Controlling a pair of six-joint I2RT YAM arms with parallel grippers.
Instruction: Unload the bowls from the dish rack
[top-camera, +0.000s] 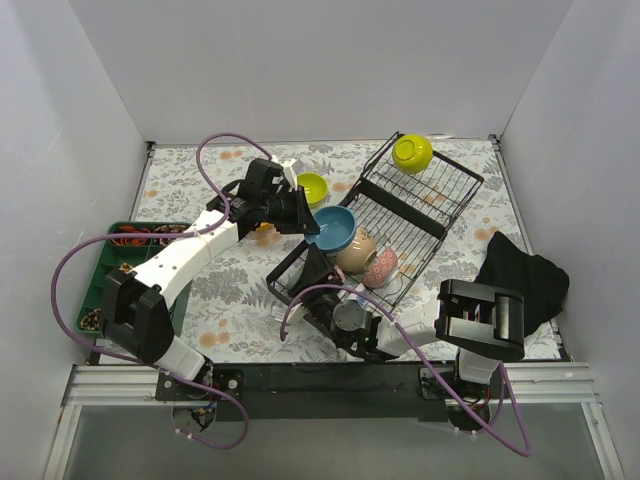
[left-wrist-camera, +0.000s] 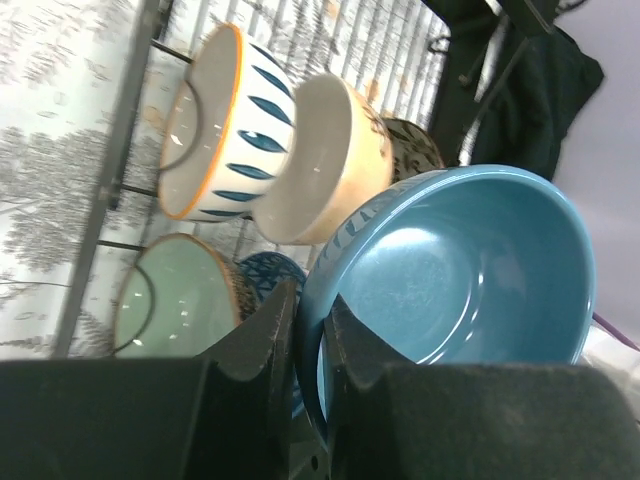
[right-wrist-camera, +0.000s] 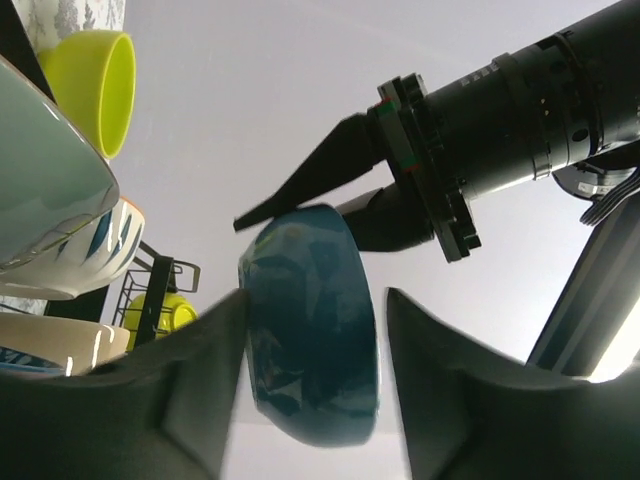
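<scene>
On the floral desk (top-camera: 230, 290), the black wire dish rack (top-camera: 405, 210) holds patterned bowls (top-camera: 357, 250) at its near end. Left gripper (left-wrist-camera: 310, 330) pinches the blue bowl (top-camera: 333, 228) by its rim above the rack's left edge. Right gripper (right-wrist-camera: 315, 300) gapes wide, empty, at the rack's near end.

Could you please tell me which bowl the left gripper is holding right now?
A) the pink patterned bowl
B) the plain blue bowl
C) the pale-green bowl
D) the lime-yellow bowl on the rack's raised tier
B: in the left wrist view the left gripper is shut on the rim of the plain blue bowl.
</scene>
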